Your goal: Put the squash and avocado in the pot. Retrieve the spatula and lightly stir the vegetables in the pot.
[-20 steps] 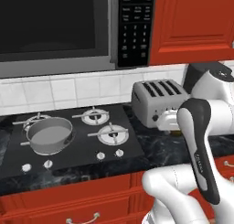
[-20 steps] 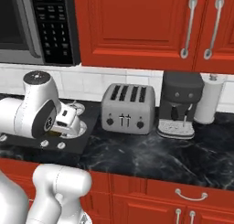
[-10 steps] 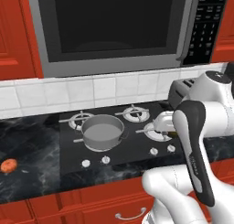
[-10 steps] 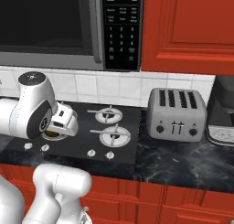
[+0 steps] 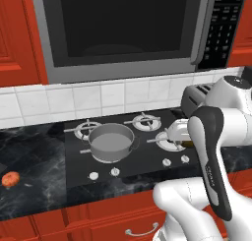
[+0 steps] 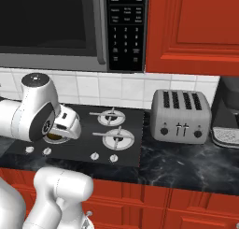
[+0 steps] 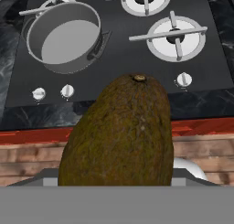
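Observation:
My gripper (image 5: pixel 181 136) is shut on the avocado (image 7: pixel 123 131), a dark olive-brown lump that hides the fingertips in the hand view. It hangs above the front right of the stove, over the knobs. From the right base view the avocado (image 6: pixel 55 136) peeks out under the gripper (image 6: pixel 59 131). The grey pot (image 5: pixel 110 141) stands empty on the front left burner, left of the gripper; in the hand view the pot (image 7: pixel 64 35) is at the upper left. The orange-red squash (image 5: pixel 10 178) lies on the dark counter far left of the stove. The spatula is out of view.
A silver toaster (image 6: pixel 179 116) stands right of the stove, with a dark coffee machine (image 6: pixel 228 116) beyond it. A microwave (image 5: pixel 123 23) hangs low over the stove. Bare burners (image 6: pixel 114 137) lie right of the pot, with knobs (image 7: pixel 183 79) along the stove's front edge.
The base has driven left, so the whole scene has slid right in both base views. The pot now sits nearer the middle and the squash has come into view. The avocado stays held.

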